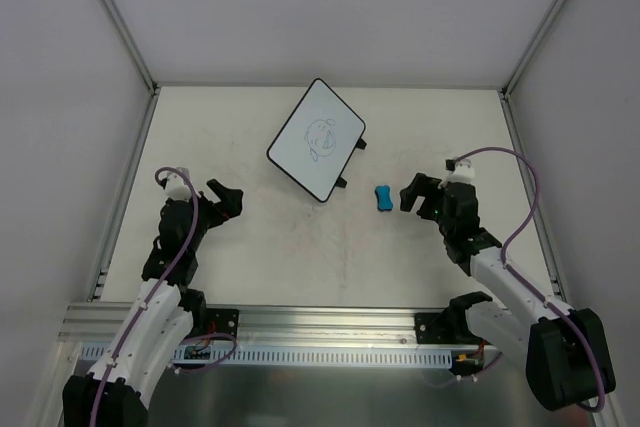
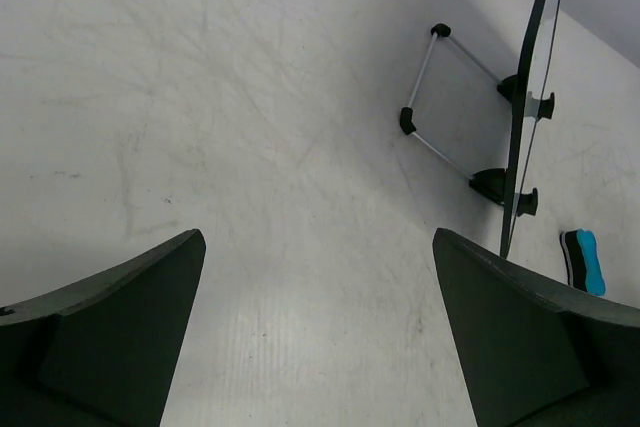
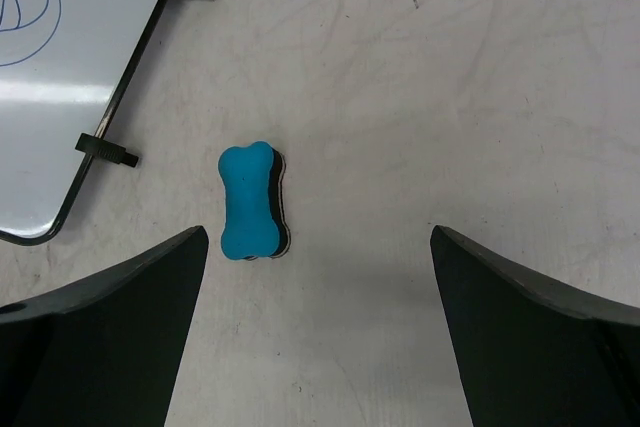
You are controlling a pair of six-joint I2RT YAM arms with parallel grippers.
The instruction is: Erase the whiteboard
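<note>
Whiteboard [image 1: 318, 139], scribble unerased, propped on wire stand [image 2: 424, 72], counter [image 1: 250, 247] 12 o'clock. Right end effector [image 1: 412, 192] released, aimed at blue eraser [image 1: 383, 197] at board's 4 o'clock for pickup. Left end effector [image 1: 228, 202] released too.

The whiteboard [image 1: 317, 139] sits cornerwise, far middle of the worktop [image 1: 250, 247]. Blue scribble on its white face, two black tabs along one edge.

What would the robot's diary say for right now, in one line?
whiteboard: blue drawing on it | eraser: beside board, untouched | left tool: open, empty | right tool: open, facing eraser
</note>
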